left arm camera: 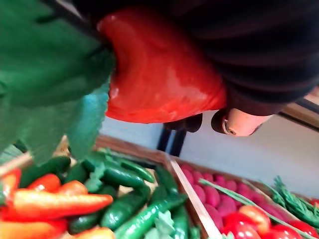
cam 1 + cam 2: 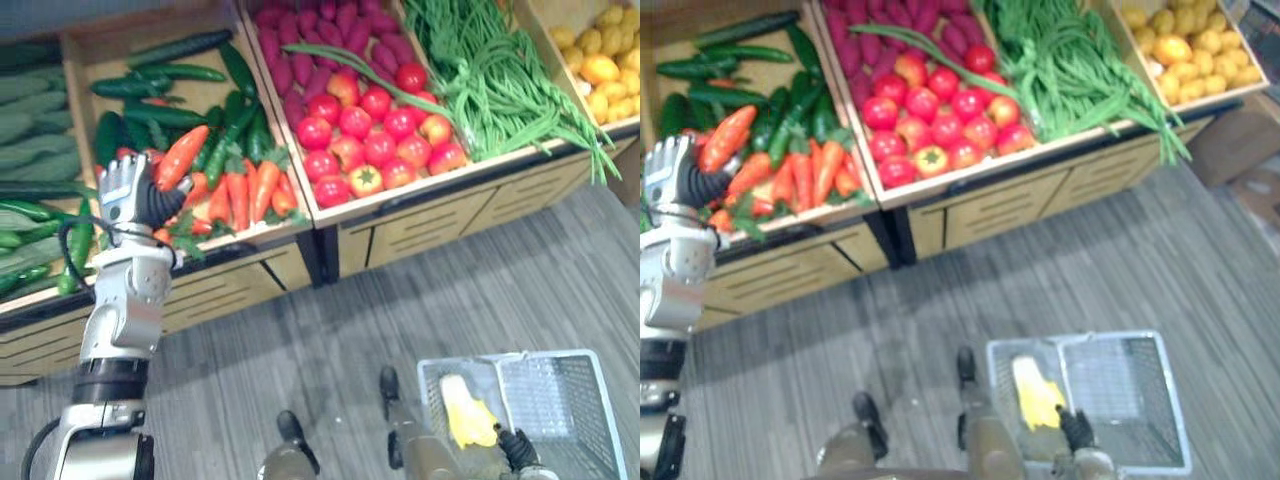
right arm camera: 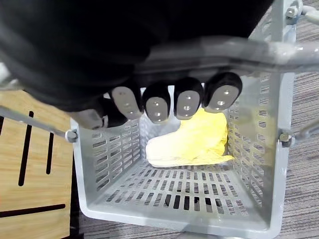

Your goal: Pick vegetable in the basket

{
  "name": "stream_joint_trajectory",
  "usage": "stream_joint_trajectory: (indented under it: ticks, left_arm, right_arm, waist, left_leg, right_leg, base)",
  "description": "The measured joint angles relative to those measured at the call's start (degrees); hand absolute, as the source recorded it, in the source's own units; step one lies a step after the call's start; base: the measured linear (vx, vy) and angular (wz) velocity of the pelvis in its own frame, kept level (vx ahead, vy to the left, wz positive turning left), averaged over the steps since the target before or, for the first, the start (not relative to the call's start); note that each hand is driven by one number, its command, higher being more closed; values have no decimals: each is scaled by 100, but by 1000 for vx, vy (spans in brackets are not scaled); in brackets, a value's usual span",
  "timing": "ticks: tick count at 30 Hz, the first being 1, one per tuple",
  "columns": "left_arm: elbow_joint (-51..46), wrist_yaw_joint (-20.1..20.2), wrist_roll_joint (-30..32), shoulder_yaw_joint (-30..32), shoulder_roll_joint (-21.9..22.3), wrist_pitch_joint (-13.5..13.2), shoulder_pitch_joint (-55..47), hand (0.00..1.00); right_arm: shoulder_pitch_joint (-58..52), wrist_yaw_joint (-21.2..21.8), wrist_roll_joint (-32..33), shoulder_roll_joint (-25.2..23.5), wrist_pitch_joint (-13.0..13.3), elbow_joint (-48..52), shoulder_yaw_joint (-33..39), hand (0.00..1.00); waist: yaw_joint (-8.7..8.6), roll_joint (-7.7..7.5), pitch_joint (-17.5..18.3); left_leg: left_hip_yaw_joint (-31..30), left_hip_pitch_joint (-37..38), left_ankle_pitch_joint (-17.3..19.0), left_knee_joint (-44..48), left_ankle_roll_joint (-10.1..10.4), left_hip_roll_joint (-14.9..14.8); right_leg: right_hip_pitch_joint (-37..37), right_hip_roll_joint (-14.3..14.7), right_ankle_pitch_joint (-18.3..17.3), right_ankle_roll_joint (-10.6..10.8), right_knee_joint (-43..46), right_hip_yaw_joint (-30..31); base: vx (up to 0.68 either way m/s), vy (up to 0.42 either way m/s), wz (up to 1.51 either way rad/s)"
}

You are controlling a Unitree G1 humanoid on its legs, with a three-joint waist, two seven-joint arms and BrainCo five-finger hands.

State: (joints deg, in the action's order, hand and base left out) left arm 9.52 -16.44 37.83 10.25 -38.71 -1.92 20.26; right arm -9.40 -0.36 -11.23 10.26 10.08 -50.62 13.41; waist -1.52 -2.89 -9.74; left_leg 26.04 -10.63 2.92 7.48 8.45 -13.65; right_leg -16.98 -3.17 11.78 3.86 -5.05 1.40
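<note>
My left hand (image 2: pixel 135 195) is raised over the carrot crate (image 2: pixel 262 228), shut on an orange-red carrot (image 2: pixel 182 157) with green leaves. Seen from the left wrist, the carrot (image 1: pixel 159 74) is pressed against the dark palm, above the other carrots and cucumbers. My right hand (image 2: pixel 515 445) is low at the right, its fingers (image 3: pixel 157 104) curled round the handle (image 3: pixel 279 52) of a grey plastic basket (image 2: pixel 575 400). The basket hangs over the floor in front of the stand. A yellow vegetable (image 3: pixel 194 142) lies on its bottom.
The wooden stand holds cucumbers (image 2: pixel 160 80), carrots (image 2: pixel 245 195), tomatoes (image 2: pixel 375 135), purple roots (image 2: pixel 310 50), long green beans (image 2: pixel 500 80) and yellow produce (image 2: pixel 600 55). Some beans hang over the stand's front edge. Grey plank floor (image 2: pixel 400 300) lies between stand and basket.
</note>
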Motion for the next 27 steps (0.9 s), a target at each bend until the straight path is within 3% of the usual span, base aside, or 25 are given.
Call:
stream_joint_trajectory:
  ticks: [5,9,11,14,15,20,23,27]
  left_arm:
    - [-689,197,133,115,0,-80,-776,100]
    - [-1570,532,97,-332,-2,-726,-1384,100]
    - [-1771,630,58,-559,-3,-888,-1509,100]
    - [-2088,883,-215,-1008,-23,-1262,-1709,100]
    - [-2139,1062,-417,-1360,-31,-1408,-1754,100]
    - [-2350,1526,-1078,-2569,-227,-1577,-1729,100]
    - [-2384,1792,-1307,-3502,-182,-1672,-1374,100]
    - [-2377,1945,-1482,-4160,-68,-1746,-945,100]
  right_arm:
    - [-5,86,-241,259,-40,24,421,100]
    - [199,260,-704,1366,-59,157,532,100]
    - [334,320,-877,1759,-58,378,500,100]
    - [657,409,-945,2591,40,782,31,100]
    - [1005,468,-1127,3077,147,929,-452,100]
    - [1184,556,-1372,3394,246,1684,-1213,100]
    - [1191,721,-1380,3564,238,2582,-1748,100]
    - [1414,833,-1380,3818,319,3557,-2619,100]
  waist:
    - [-7,21,304]
    - [-20,38,543]
    - [-20,43,578]
    - [-126,50,647]
    - [-163,55,666]
    - [-157,123,766]
    - [-149,271,868]
    - [-215,364,929]
  left_leg:
    - [-105,264,-55,-312,-22,262]
    - [-85,484,23,-370,-84,495]
    - [9,601,68,-382,-106,558]
    - [212,760,157,-380,-121,658]
    - [497,932,276,-300,-124,671]
    - [1379,1326,820,324,-85,386]
    - [2101,1602,1316,997,24,-29]
    - [2844,1988,1570,1286,200,-310]
  right_leg:
    - [244,-198,-52,130,-95,-85]
    - [401,-364,-98,277,-99,16]
    - [444,-412,-95,321,-99,111]
    - [457,-469,-77,412,-98,369]
    - [477,-448,-50,452,-96,666]
    - [527,-184,-46,524,13,1486]
    - [542,183,-26,493,140,2066]
    - [510,514,-82,405,303,2436]
  base:
    - [6,56,17]
    - [15,58,-1]
    - [9,68,-24]
    - [11,55,-48]
    - [23,46,-98]
    - [18,5,-98]
    - [-25,-16,-112]
    - [-5,12,-98]
